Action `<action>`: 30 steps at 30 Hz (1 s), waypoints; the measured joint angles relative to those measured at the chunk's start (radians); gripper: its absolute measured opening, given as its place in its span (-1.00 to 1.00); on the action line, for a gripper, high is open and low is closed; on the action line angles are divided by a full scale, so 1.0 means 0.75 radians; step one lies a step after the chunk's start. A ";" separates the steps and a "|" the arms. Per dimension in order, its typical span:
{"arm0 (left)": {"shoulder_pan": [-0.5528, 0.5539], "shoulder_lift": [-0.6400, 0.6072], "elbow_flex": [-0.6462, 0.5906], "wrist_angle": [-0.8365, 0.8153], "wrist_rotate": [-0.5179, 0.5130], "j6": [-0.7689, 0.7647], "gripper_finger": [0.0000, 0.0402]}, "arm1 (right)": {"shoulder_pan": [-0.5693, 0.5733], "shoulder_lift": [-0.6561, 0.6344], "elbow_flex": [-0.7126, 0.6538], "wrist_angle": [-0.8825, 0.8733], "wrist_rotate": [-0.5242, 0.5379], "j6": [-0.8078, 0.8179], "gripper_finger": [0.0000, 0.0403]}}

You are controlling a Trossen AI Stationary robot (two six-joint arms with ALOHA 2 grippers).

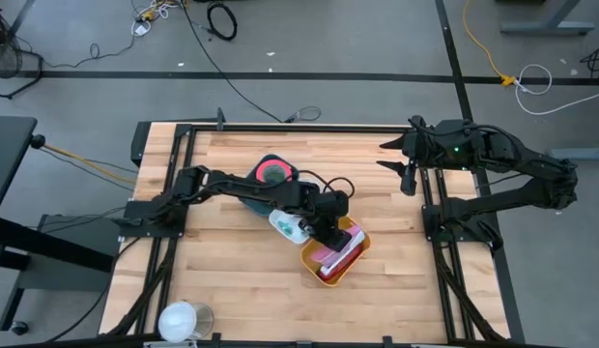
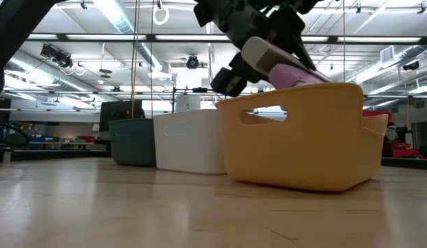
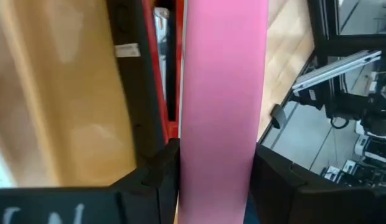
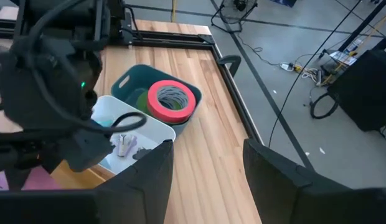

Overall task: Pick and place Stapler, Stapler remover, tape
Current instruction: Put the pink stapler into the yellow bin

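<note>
Because the yellow bin (image 1: 356, 253) is evidently its destination, the left gripper (image 1: 330, 235) hangs over it, fingers clamped on the pink stapler (image 3: 221, 106); the tape (image 4: 173, 98) sits in the teal bin (image 4: 127, 79); the right gripper (image 1: 404, 162) waits part-open at the table's edge, holding nothing.

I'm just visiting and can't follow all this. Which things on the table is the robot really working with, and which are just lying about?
Part of the job:
- pink stapler, held in the left gripper over the yellow bin
- pink tape roll on the teal bin
- white bin

Just lying about:
- white round object at the table's edge
- right gripper, waiting aside
</note>
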 joint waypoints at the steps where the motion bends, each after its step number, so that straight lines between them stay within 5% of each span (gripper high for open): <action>1: -0.002 0.005 0.000 0.007 0.001 -0.007 -0.20 | 0.000 0.000 0.000 -0.001 0.000 0.000 -0.04; 11: -0.003 0.007 0.000 -0.005 -0.014 -0.001 -0.13 | 0.000 0.000 0.000 -0.002 0.001 0.000 -0.04; 23: 0.000 0.005 0.000 -0.025 -0.020 0.053 0.34 | 0.000 0.000 0.000 -0.002 0.000 0.000 -0.04; 30: 0.019 0.000 0.001 -0.019 -0.006 0.073 0.36 | 0.000 0.000 0.000 -0.003 0.000 0.000 -0.04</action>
